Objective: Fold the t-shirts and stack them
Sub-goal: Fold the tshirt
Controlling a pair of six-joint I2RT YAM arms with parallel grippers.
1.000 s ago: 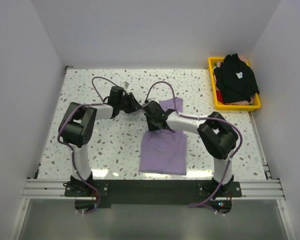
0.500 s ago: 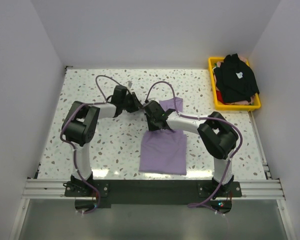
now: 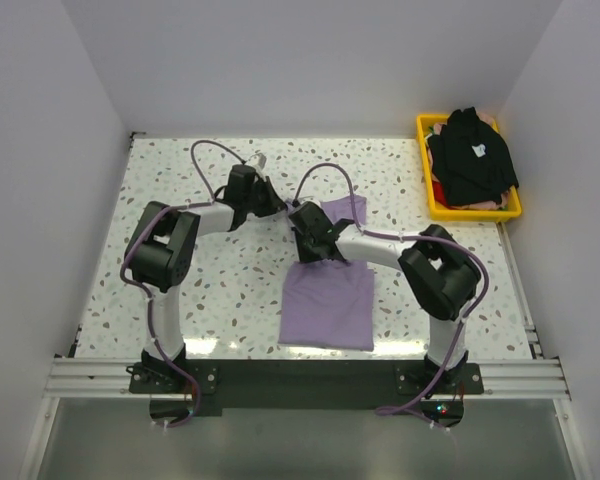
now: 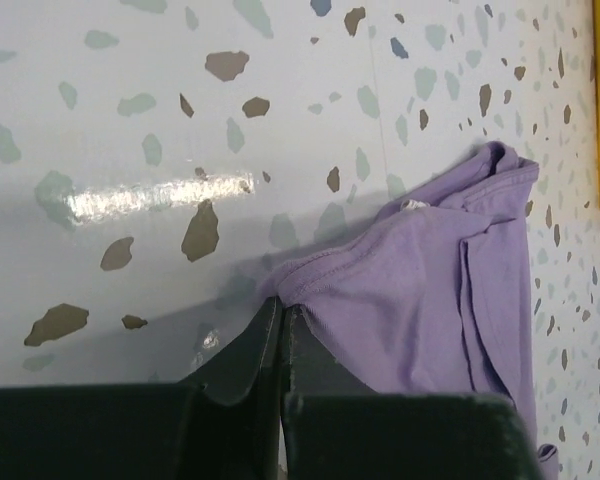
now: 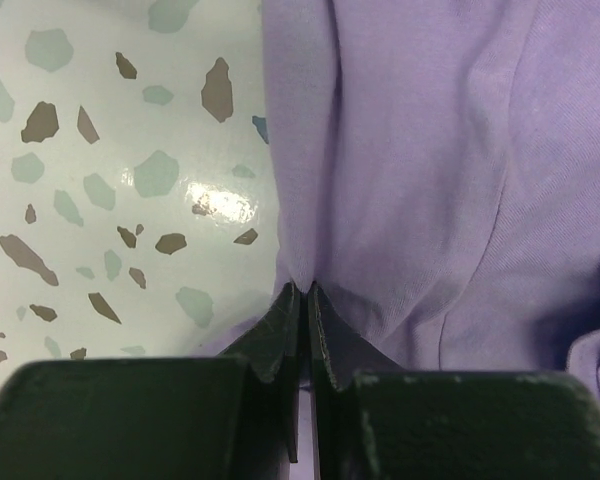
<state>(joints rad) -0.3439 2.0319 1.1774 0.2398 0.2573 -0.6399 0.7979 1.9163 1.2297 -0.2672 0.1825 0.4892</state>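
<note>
Speckled tabletop [image 3: 180, 290] is noted, with both arms reaching over its middle. The lavender t-shirt [image 3: 327, 305] is found right of centre: a flat, folded part is spread toward the near edge, and a smaller part is seen farther back, past the right arm. A yellow basket [image 3: 477, 213] is set in the far right corner. The black t-shirt [image 3: 470, 160] is heaped in it, small white mark [image 3: 479, 151] uppermost, over other cloth that cannot be identified. The right gripper [image 5: 302, 290] is closed, and a fold at the left edge of the lavender cloth is pinched between its tips. The left gripper [image 4: 282, 305] is likewise closed, and a stitched edge of the same shirt is nipped at its tips, the cloth drawn up off the surface.
</note>
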